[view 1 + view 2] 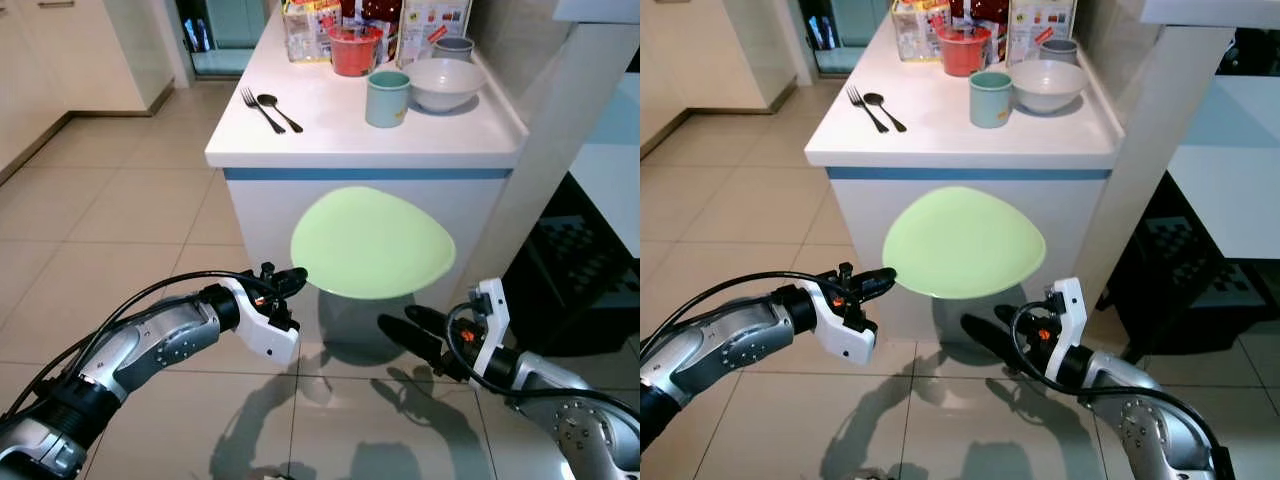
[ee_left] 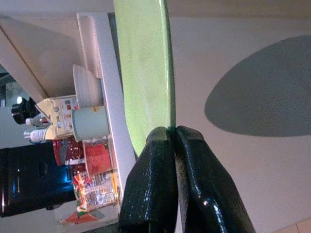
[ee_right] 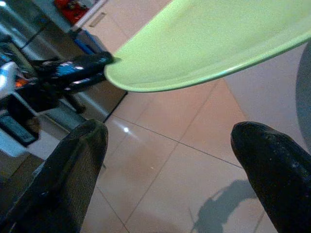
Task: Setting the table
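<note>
The left tool point(image 1: 292, 279) pinches the rim of a green plate point(image 1: 372, 243), held level in front of the bench point(image 1: 300, 140), below its top. The right tool point(image 3: 170, 160), below the plate, gapes wide.

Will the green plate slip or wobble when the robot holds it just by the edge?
The plate looks stiff; it stays flat though the left gripper pinches only its rim. Its surface looks smooth and glossy, so it might slip. Most of it hangs out past the pinch, so it could tilt; the open right gripper waits beneath.
</note>
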